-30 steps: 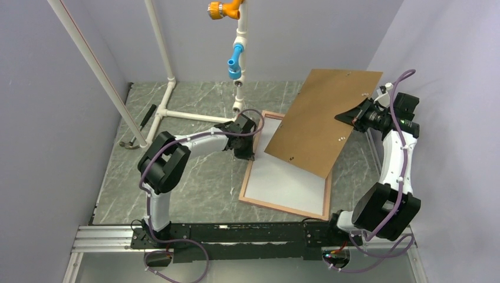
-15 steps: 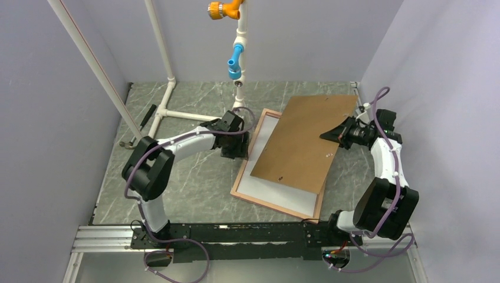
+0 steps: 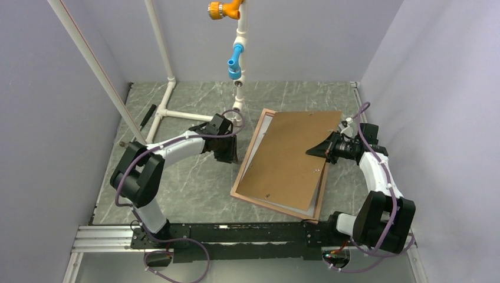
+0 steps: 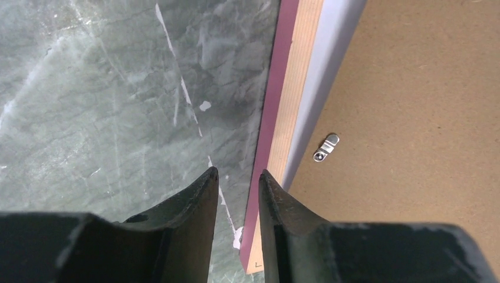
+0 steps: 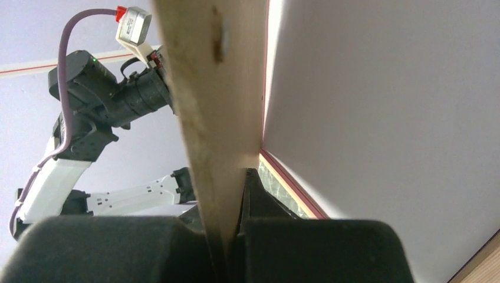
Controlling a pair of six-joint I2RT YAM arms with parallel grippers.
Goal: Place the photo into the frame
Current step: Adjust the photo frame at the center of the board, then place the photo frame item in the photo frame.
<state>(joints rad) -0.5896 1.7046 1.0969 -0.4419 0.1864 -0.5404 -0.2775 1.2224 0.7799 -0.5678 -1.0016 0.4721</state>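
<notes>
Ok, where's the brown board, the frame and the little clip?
board (image 3: 283, 156): top view, middle of its brown face.
frame (image 4: 291, 100): left wrist view, on its tan wood rail.
clip (image 4: 326, 147): left wrist view, on its metal tab.

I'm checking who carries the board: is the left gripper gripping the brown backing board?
No, the right gripper pinches the backing board, while the left gripper sits beside the frame.

brown backing board (image 3: 289, 154), pink-and-tan frame (image 4: 284, 118), grey-green marbled table (image 3: 194, 184).
</notes>
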